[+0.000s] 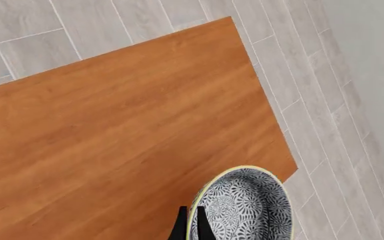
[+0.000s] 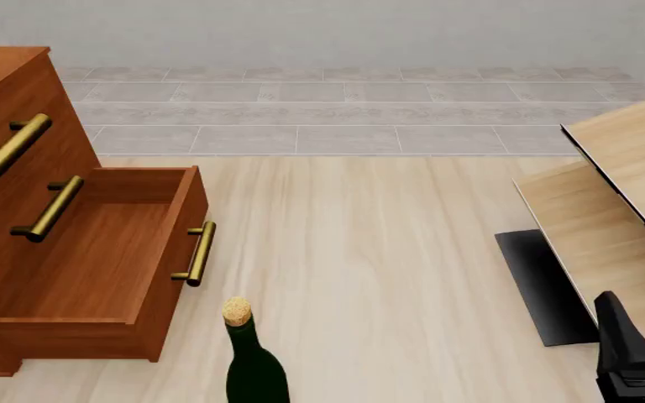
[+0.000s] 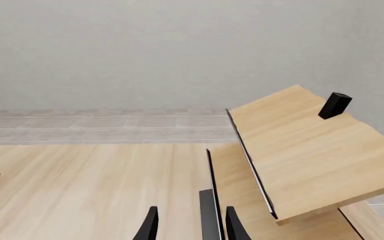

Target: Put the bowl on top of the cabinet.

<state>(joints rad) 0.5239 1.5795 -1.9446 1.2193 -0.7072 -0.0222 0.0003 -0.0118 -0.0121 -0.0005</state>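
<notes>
The bowl [image 1: 245,207], white with a dense dark floral pattern inside, shows only in the left wrist view. My left gripper [image 1: 191,227] is shut on its rim, one dark finger inside and one outside. Below it lies the flat top of the reddish-brown cabinet [image 1: 125,130], with the bowl over that top's corner. I cannot tell whether the bowl touches the wood. In the front view the cabinet [image 2: 9,210] stands at the left with its lowest drawer [image 2: 87,260] pulled out. My right gripper [image 3: 192,227] is open and holds nothing, low at the right [image 2: 625,353].
A dark green corked bottle [image 2: 253,361] stands at the front, just right of the open drawer. Pale light-wood furniture [image 2: 625,210] with a black panel [image 2: 541,285] fills the right side, close to my right gripper. Grey tiled floor [image 1: 312,115] lies beyond the cabinet top's edges.
</notes>
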